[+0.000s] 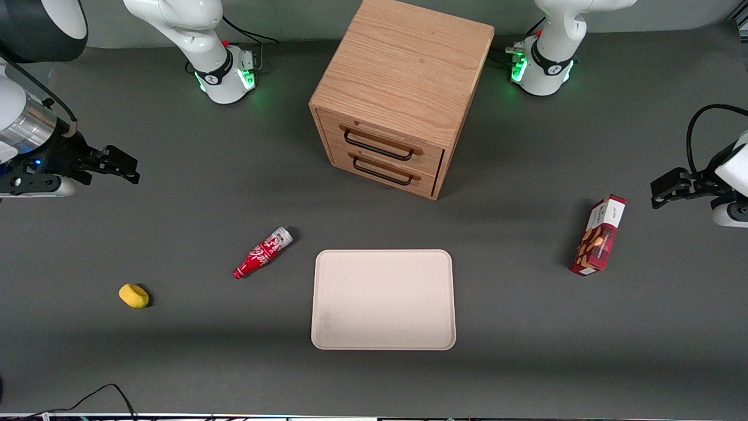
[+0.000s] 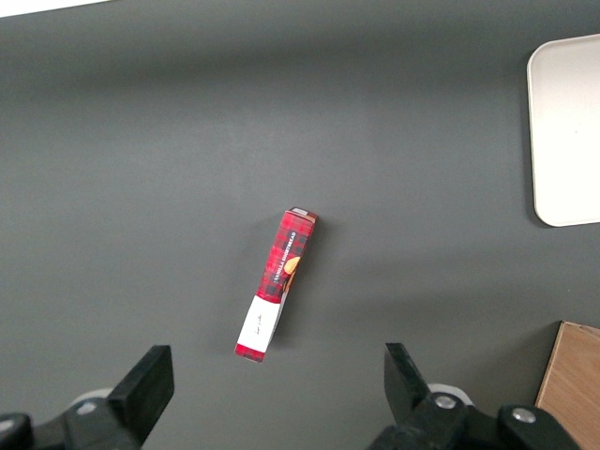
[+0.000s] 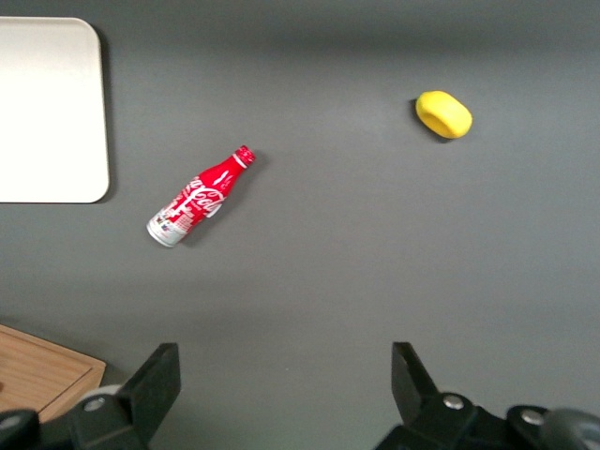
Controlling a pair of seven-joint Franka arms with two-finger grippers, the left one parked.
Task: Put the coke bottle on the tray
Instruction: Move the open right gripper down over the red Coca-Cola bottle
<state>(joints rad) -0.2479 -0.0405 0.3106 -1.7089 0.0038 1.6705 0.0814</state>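
Front view: the right arm's gripper is hanging with fingers spread and holding nothing, well apart from the coke bottle, which is lying on its side on the table beside the tray; pickup and placement are both remaining.

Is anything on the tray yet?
Nothing: the tray shows bare. The coke bottle lies on its side on the table beside it. The gripper, open, hangs toward the working arm's end.
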